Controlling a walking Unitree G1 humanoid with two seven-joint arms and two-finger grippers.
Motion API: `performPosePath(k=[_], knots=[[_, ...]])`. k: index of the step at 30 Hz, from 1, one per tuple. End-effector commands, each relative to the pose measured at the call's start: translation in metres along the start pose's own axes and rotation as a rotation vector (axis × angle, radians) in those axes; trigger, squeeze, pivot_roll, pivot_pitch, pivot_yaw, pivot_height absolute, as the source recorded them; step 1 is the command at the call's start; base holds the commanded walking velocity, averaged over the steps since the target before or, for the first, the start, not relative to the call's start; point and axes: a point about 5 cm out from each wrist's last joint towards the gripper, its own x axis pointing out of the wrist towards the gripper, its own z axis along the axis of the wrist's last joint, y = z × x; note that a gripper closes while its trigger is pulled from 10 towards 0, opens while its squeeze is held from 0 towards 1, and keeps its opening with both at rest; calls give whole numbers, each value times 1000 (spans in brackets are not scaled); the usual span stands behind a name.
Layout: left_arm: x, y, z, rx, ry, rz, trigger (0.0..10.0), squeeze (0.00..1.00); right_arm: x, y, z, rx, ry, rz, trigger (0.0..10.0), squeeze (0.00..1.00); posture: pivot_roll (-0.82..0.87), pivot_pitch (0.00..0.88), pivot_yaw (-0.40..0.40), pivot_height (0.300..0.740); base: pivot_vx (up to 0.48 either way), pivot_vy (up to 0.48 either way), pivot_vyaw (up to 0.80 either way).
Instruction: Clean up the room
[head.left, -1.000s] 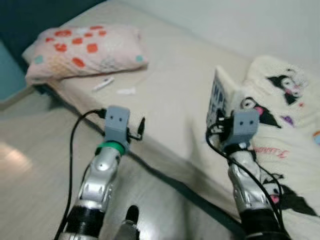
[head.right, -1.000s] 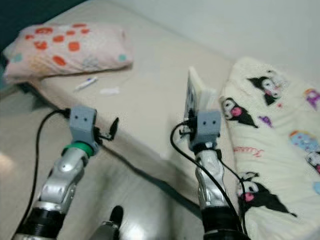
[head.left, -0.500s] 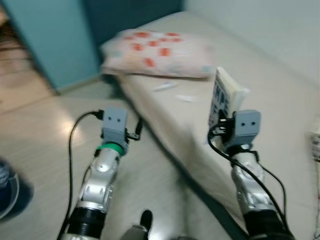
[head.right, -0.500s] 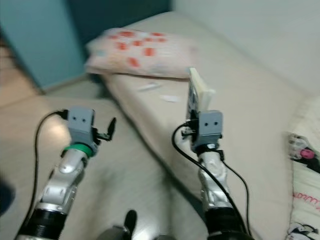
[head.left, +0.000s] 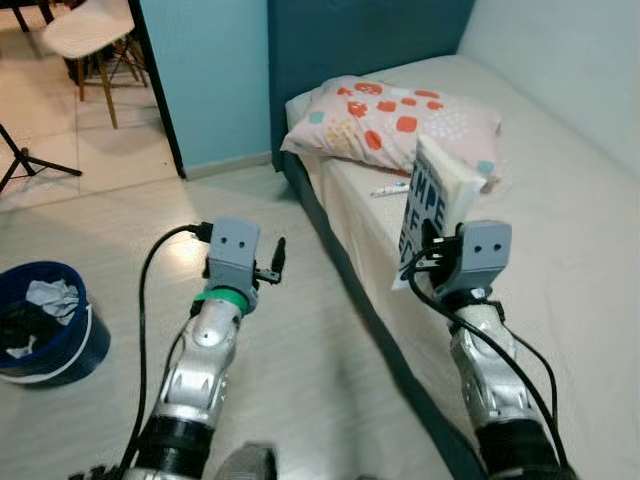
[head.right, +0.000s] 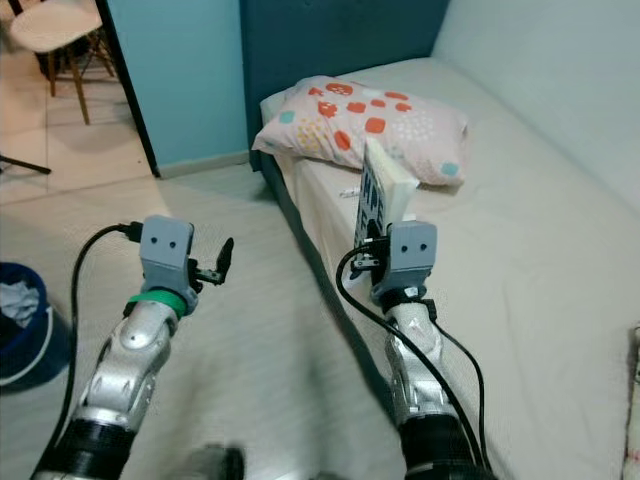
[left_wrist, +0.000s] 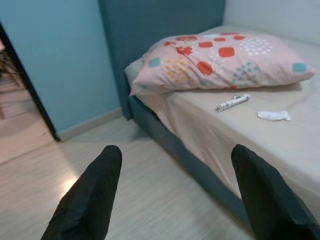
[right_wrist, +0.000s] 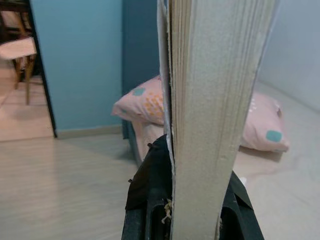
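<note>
While the right gripper (head.left: 432, 243) pinches the near side edge of a thick book (head.left: 428, 208), the book stands upright above the edge of the bed (head.left: 560, 250). It looks stiff and a bit heavy, so it may tip; a hold nearer its middle seems safer. The left gripper (left_wrist: 177, 195) hangs wide open over the floor (head.left: 300, 350).

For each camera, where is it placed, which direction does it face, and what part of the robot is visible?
Head stereo pair: looks forward and down at floor, bed, blue bin; both silver arms show.
Left wrist: looks along the open left claw toward pillow and bed edge; two black fingers show.
Right wrist: looks along the right claw, shut on an upright book.
Shared: the pillow appears in all views.
</note>
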Motion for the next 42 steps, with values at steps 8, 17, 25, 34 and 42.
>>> performPosePath(k=[8,17,25,34,42], knots=[[-3,3,-9,22,31,10,10000,0,-3,-2,0,14,-11,-4,10000,0,28,72,-22,740,480,0,0],[-4,2,-11,59,25,4,10000,0,-5,-1,-4,27,9,1,10000,0,27,75,-24,740,480,0,0],[-5,3,-10,131,-3,7,10000,0,-5,-4,-6,138,23,-33,10000,0,28,75,-21,740,480,0,0],[-6,0,-7,333,-87,-76,10000,0,-18,-33,-28,460,101,-289,10000,0,22,76,-2,740,480,0,0],[-2,-3,-5,382,-127,-106,10000,0,-22,-46,-26,411,77,-301,10000,0,12,73,5,740,480,0,0]])
